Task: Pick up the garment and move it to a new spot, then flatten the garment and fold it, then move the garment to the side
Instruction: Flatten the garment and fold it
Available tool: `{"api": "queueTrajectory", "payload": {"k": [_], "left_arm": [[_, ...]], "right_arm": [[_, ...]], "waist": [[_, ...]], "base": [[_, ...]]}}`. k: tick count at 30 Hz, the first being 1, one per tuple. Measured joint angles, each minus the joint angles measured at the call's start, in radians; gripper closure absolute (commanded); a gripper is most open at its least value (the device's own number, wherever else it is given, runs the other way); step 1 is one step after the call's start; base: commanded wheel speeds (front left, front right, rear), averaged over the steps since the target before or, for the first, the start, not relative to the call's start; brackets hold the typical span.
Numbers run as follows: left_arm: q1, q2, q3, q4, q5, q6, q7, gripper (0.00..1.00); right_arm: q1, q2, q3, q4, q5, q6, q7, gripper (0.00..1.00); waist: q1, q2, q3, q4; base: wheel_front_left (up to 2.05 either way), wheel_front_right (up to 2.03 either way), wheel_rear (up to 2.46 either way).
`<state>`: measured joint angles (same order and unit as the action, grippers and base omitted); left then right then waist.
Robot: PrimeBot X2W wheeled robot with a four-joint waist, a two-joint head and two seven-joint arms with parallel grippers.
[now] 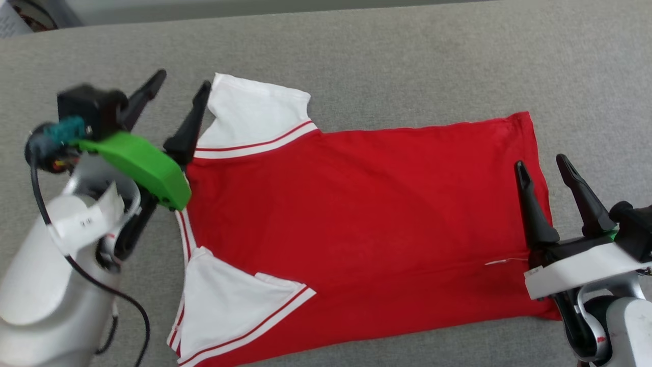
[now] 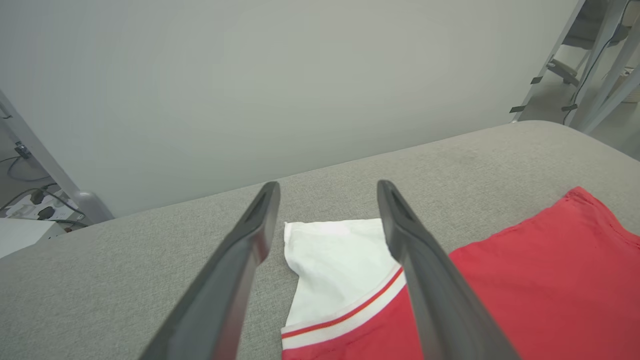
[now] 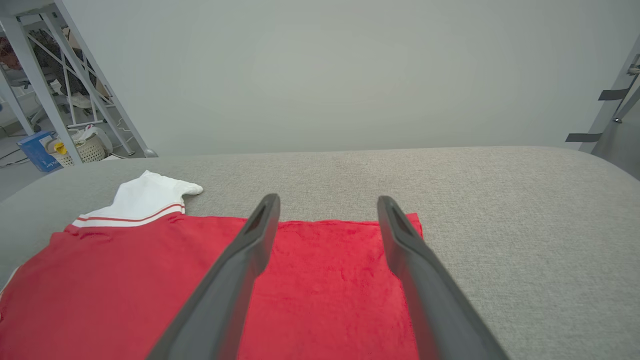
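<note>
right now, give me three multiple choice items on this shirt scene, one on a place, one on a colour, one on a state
1. Where is the left gripper?
A at the garment's hem
B by a white sleeve of the garment
C over the middle of the red body

2. What colour is the garment's body?
A red
B blue
C green

3. How is the right gripper?
A shut on the hem
B shut on a sleeve
C open, holding nothing

Answers:
1 B, the left wrist view shows the sleeve just ahead of its fingers.
2 A, red cloth runs between the white sleeves.
3 C, its fingers stand apart over the cloth with nothing between them.
</note>
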<state>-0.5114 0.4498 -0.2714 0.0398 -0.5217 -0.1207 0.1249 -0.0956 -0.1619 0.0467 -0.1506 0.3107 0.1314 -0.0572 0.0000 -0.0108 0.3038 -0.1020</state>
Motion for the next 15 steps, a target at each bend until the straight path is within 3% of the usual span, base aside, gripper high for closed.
{"api": "queueTrajectory", "payload": {"k": [7,11,15], "left_arm": [[-0.263,0.122,-0.095,0.086,-0.114,-0.007,0.316,0.00],[-0.390,0.208,-0.185,0.133,-0.129,-0.007,0.412,0.00],[-0.445,0.258,-0.246,0.215,-0.162,-0.007,0.523,0.00]], "right_arm": [[-0.053,0.024,0.056,0.032,0.000,0.000,-0.041,0.00],[-0.084,0.031,0.095,0.061,0.000,0.000,-0.067,0.00],[-0.102,0.037,0.126,0.095,0.000,0.000,-0.087,0.00]], "waist": [[0.0001,0.0000,0.096,-0.068],[0.0001,0.0000,0.145,-0.108],[0.0001,0.0000,0.181,-0.148]], "base": [[0.00,0.00,0.00],[0.00,0.00,0.00],[0.00,0.00,0.00]]}}
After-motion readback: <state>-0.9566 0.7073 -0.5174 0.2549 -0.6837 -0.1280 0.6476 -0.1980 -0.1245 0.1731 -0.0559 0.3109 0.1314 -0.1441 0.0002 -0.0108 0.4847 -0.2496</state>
